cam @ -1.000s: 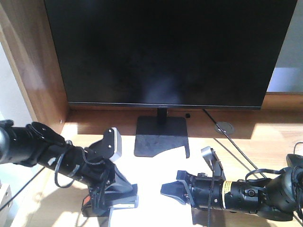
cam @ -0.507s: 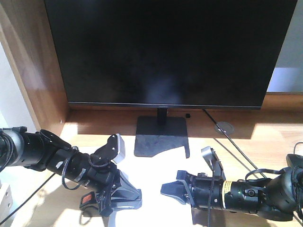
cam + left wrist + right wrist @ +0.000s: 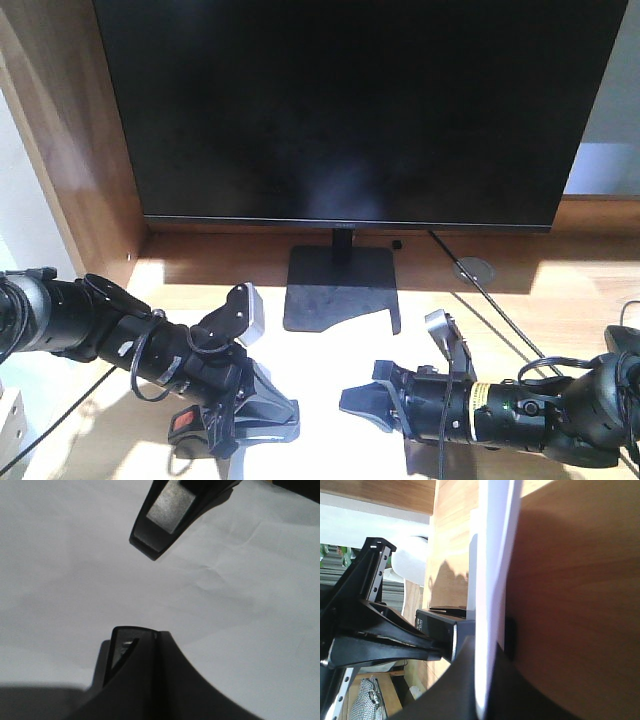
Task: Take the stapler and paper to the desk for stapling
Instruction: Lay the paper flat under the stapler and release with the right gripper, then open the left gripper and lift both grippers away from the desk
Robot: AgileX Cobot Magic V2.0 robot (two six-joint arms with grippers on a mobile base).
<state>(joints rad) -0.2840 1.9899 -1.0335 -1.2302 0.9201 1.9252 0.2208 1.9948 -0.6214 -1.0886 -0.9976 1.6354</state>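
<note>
The white paper [image 3: 330, 355] lies on the wooden desk [image 3: 560, 290] in front of the monitor. My right gripper [image 3: 362, 400] is shut on its right edge; the right wrist view shows the sheet [image 3: 490, 555] edge-on between the jaws of that gripper [image 3: 487, 652]. My left gripper [image 3: 278, 410] is shut and empty just above the sheet. In the left wrist view only paper [image 3: 65, 570] lies beneath the shut fingers of the gripper [image 3: 145, 590]. The black stapler [image 3: 437, 627] lies at the paper's left edge beside the left gripper's fingers, and its orange end [image 3: 183, 423] shows under the left arm.
A large black monitor [image 3: 350, 100] on a flat stand [image 3: 340, 290] fills the back of the desk. A raised wooden side panel [image 3: 70, 130] bounds the left. A cable runs from a grommet [image 3: 473, 268] toward the right arm.
Since one second ago my left gripper has shifted slightly above the paper. It has held still for the last half second. The right arm has not moved.
</note>
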